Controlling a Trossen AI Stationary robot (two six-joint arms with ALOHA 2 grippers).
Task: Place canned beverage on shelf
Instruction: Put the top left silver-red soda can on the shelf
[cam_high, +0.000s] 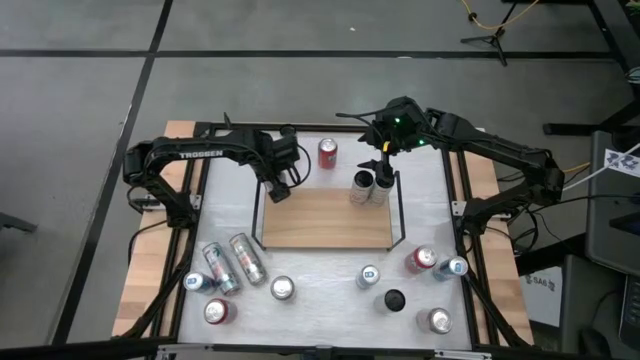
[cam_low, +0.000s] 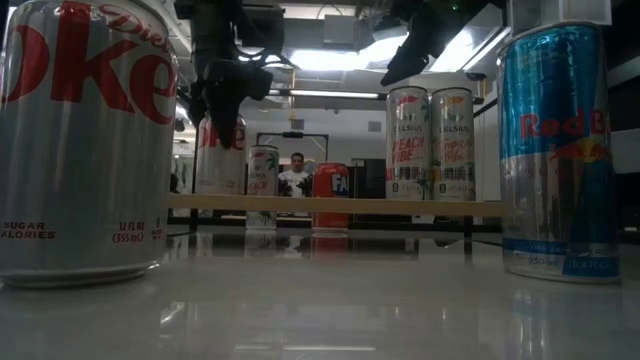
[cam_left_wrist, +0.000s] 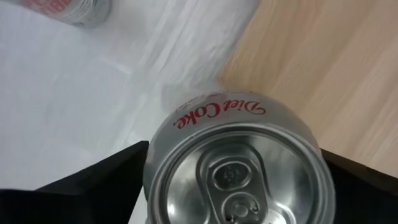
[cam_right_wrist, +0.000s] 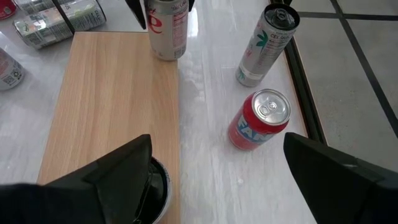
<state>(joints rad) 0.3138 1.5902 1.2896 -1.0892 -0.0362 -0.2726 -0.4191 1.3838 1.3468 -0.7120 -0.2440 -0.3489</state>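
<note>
A silver Diet Coke can (cam_left_wrist: 239, 162) stands upright on its base at the far left corner of the wooden shelf (cam_high: 325, 215). My left gripper (cam_high: 281, 182) points down over it, open, with one finger close on either side of the can's top (cam_right_wrist: 166, 25). Two slim pale cans (cam_low: 430, 143) stand side by side at the shelf's far right. My right gripper (cam_high: 385, 160) hangs open above them, slanting down, with nothing between its fingers (cam_right_wrist: 214, 180).
A red can (cam_high: 328, 152) and a slim pale can (cam_right_wrist: 266, 43) stand on the white table behind the shelf. Several more cans stand or lie along the near side (cam_high: 230, 265), (cam_high: 421, 260). Black rails (cam_high: 400, 205) edge the shelf's short ends.
</note>
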